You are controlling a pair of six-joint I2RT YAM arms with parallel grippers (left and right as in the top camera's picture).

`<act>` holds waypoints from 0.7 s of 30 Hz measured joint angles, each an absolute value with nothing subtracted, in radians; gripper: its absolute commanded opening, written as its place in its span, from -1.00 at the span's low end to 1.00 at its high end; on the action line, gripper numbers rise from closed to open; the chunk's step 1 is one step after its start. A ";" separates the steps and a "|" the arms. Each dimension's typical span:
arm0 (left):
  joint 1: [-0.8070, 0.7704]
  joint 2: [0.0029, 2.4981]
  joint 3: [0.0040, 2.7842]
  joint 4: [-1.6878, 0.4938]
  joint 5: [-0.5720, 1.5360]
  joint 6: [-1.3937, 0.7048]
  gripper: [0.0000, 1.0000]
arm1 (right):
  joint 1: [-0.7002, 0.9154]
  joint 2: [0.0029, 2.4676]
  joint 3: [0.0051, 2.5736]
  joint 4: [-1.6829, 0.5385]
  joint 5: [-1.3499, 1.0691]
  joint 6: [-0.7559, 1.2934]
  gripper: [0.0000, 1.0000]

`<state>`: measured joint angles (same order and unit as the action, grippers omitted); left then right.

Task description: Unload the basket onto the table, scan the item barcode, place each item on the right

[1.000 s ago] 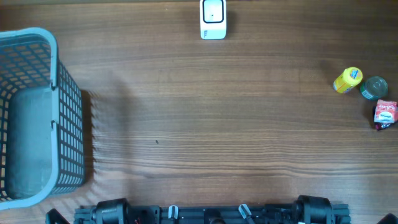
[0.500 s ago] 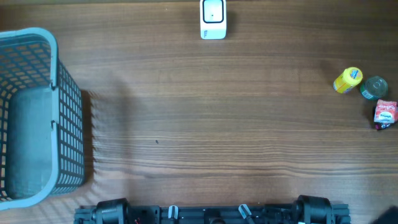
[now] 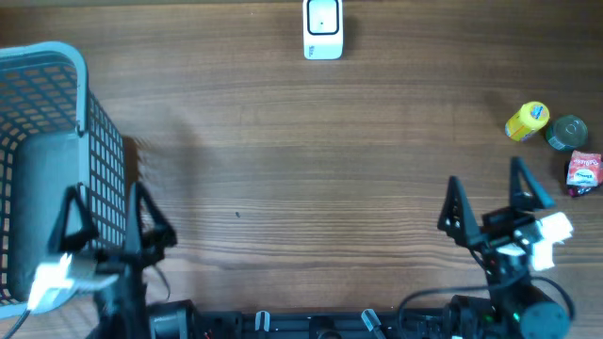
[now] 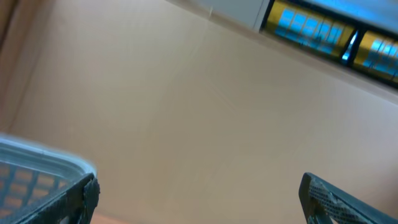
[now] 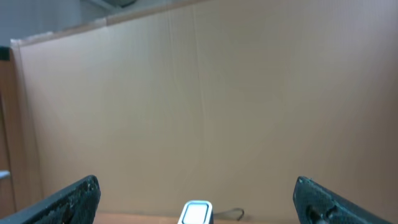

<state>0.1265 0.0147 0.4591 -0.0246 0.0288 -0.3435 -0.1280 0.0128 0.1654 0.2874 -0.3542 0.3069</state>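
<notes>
The 3 items cluster at the table's (image 3: 311, 169) right edge: a yellow bottle (image 3: 527, 121), a green can (image 3: 567, 132) just beside it, and a red packet (image 3: 583, 173) nearer (labels too small to read, no barcode visible). The right gripper (image 3: 484, 171) hangs just left of them, jaws spread wide, empty, touching none. The white scanner (image 3: 323, 29) stands far centre, cut off at the bottom of the right wrist view. The left gripper (image 3: 104, 188), equally wide and empty, hovers over the blue basket's (image 3: 80, 104) right wall.
</notes>
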 measured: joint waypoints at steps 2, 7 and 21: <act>0.126 0.015 0.355 0.031 0.036 -0.343 1.00 | -0.128 0.013 0.080 0.293 -0.347 0.307 1.00; 0.126 0.015 0.221 0.115 0.065 -0.343 1.00 | -0.128 0.013 0.053 0.218 -0.302 0.300 1.00; 0.126 0.014 0.086 -0.049 0.077 -0.343 1.00 | -0.128 0.015 0.006 0.004 -0.054 0.310 1.00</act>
<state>0.1265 0.0139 0.0860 -0.0490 0.0772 -0.3428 -0.1280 0.0147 0.0059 0.0040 -0.0536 0.3096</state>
